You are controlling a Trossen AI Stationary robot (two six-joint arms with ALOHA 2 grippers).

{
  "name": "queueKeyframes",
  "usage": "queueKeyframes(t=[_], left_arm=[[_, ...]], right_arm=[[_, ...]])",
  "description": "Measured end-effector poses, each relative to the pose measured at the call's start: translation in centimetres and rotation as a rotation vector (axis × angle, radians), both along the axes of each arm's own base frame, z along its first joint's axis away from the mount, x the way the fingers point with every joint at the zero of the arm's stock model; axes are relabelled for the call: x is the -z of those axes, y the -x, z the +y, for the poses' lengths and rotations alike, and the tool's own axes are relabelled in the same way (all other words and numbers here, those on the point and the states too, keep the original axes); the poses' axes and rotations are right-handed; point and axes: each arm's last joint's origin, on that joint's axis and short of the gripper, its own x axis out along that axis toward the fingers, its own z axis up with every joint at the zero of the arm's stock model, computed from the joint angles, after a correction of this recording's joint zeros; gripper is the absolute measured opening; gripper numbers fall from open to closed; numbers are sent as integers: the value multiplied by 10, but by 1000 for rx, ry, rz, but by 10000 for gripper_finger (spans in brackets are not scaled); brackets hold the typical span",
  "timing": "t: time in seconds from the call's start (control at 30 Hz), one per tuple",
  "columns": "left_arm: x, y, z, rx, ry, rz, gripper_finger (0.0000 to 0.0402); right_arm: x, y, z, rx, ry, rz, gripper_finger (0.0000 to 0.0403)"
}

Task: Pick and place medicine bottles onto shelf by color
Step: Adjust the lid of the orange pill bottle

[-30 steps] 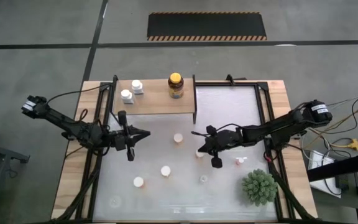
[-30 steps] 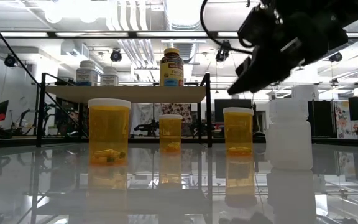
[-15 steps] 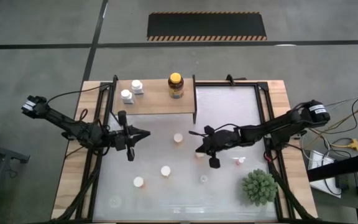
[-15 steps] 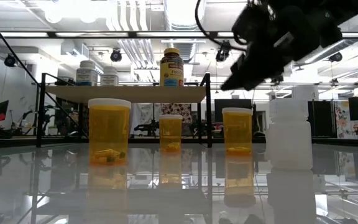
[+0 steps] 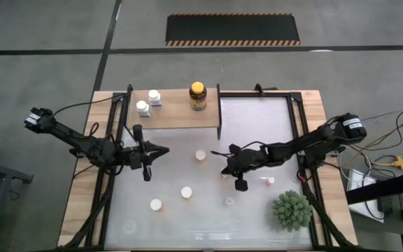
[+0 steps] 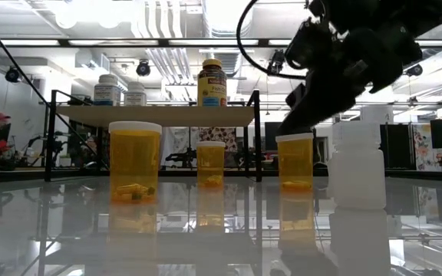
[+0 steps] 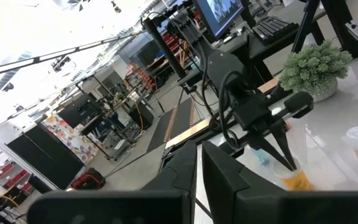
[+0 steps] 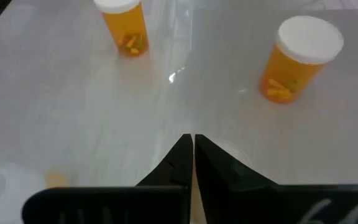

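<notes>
The right gripper, its fingers pressed together and holding nothing, hangs just above an orange bottle at mid-table, apparently lining up a pick. The left gripper, fingers likewise together and empty, waits near the shelf, where two white bottles and the amber jar already stand. Several bottles remain loose on the table. The next move calls for the right fingers to part before closing around the orange bottle

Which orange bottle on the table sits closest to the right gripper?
The orange bottle right at the right gripper tip; the other orange ones stand off toward the left arm's side.
</notes>
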Motion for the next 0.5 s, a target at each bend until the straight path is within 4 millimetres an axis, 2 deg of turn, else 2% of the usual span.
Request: queueKeyframes(t=[0.17, 0.5], left_arm=[[0, 0, 0, 0, 0, -1, 8], [0, 0, 0, 0, -1, 1, 8]], right_arm=[[-14, 0, 0, -10, 5, -54, 8], [7, 9, -2, 24, 9, 35, 8]])
